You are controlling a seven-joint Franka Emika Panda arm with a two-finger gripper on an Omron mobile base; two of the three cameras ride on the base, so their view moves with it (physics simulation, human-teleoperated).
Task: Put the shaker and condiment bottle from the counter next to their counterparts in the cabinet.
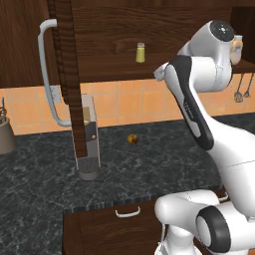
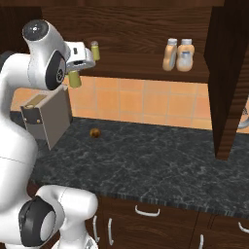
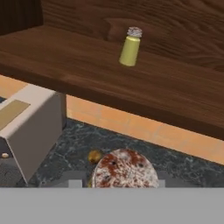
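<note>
Orange tiled backsplash behind; hanging utensils; grey crock at left.

The Franka Panda arm is glossy white with rounded, bulbous link housings, black bands and dark grey round caps at its joints, and a boxy white hand at its end.

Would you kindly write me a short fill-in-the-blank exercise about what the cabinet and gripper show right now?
1. The gripper holds a yellow-green ____.
2. On the cabinet shelf, two condiment bottles stand ____ each other.
3. The shaker on the shelf stands ____.
4. The small round brown object lies on the ____.

Missing words: shaker; beside; upright; counter
</note>
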